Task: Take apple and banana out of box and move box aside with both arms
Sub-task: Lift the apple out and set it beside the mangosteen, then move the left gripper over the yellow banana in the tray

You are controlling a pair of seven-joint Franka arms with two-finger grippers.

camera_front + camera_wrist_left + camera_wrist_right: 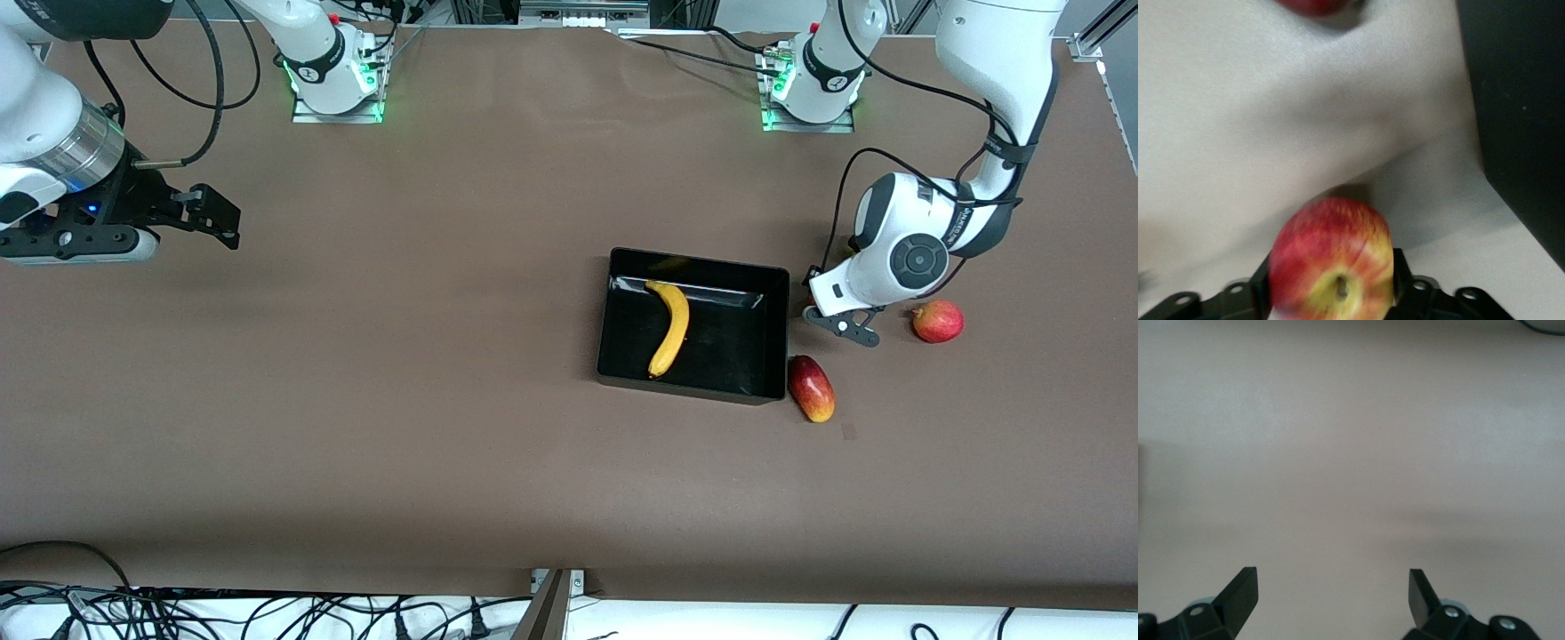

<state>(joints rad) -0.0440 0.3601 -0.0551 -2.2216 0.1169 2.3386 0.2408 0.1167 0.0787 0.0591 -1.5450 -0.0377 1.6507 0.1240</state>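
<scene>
The yellow banana [671,327] lies in the black tray [738,351] in the middle of the table. In the left wrist view my left gripper [1331,277] is open around the red-yellow apple [1331,250], with a black finger [1261,283] at each side, just beside the tray's wall [1518,100]. In the front view the left hand [840,292] hangs low beside the tray's end toward the left arm, and the wrist hides the apple. My right gripper [212,218] is open and empty over bare table at the right arm's end; it also shows in the right wrist view [1331,587].
An oblong red-yellow mango [811,388] lies at the tray's corner nearest the front camera. A round red fruit [938,321] lies on the table beside the left wrist. A dark red fruit [1311,5] shows at the edge of the left wrist view.
</scene>
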